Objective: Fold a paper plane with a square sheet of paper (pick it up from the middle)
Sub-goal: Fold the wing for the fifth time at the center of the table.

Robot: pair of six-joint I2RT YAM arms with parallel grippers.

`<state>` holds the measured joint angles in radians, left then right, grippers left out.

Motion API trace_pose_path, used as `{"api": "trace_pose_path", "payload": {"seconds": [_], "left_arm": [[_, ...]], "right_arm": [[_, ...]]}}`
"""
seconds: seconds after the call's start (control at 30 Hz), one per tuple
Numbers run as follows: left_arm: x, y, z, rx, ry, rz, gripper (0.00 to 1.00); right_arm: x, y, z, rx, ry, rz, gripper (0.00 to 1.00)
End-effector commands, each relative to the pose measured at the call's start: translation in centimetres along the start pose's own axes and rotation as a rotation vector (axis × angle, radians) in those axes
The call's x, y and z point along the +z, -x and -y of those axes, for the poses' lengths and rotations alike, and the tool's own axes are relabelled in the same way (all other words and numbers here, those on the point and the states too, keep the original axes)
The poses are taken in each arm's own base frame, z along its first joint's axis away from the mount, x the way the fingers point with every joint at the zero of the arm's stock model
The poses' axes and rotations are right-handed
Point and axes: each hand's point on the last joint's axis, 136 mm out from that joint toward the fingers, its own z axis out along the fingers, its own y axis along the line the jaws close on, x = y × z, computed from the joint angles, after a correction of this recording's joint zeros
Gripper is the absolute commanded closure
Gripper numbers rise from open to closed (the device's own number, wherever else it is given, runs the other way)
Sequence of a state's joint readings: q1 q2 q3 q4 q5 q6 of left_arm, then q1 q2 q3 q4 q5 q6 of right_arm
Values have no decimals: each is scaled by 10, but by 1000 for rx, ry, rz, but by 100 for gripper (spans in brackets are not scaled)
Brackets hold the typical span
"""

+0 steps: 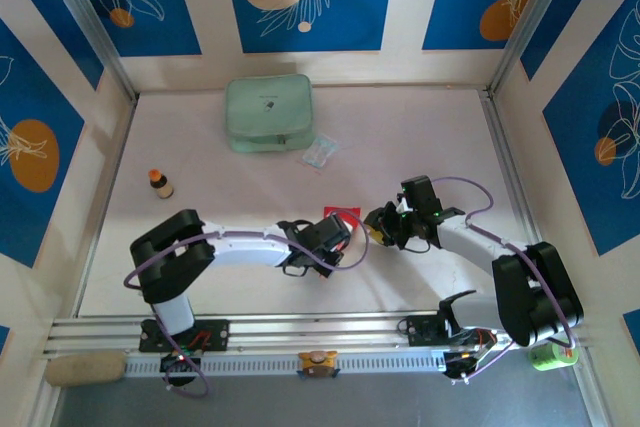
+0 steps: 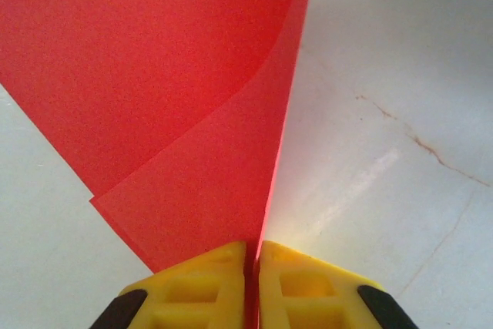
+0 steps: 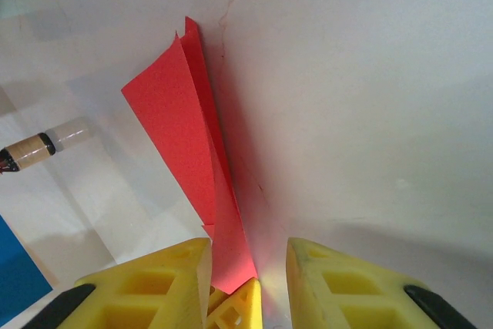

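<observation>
White table [image 1: 400,147] (faintly cracked) under the red paper [image 1: 340,215]; blue leaf-printed walls [image 1: 350,7].

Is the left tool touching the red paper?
Touching. The left wrist view shows the left tool shut on the red paper, its edge pinched between both yellow fingers.

Seen overhead, left claw [image 1: 343,229] hides most of the red paper [image 1: 342,213]
</observation>
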<state>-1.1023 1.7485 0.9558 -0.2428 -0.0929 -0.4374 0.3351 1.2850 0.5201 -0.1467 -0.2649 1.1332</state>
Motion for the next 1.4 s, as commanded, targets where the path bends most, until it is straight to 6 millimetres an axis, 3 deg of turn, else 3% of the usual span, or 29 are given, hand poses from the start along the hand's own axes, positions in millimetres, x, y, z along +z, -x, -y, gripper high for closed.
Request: {"api": "trace_pose_path", "payload": {"seconds": [0.0,0.23,0.53,0.7,1.03,1.37], "left_arm": [[8,-16,-2,-20,-36,-52,88],[9,-17,-5,-83,-141,-26,99],[9,-18,-3,-131,-376,39,97],[2,-20,-8,-95,-403,107,97],[-8,-26,-13,-96,-486,149,100],[-13,-16,-13,-161,-529,175,100]], "right_arm": [[2,-8,6,0,-15,-21,68],[7,-12,-2,-43,13,-32,71],[14,-13,-10,-168,-8,45,78],[15,-17,-17,-271,32,95,81],[21,-48,-39,-376,205,-79,84],[37,-57,-51,-418,222,-183,88]]}}
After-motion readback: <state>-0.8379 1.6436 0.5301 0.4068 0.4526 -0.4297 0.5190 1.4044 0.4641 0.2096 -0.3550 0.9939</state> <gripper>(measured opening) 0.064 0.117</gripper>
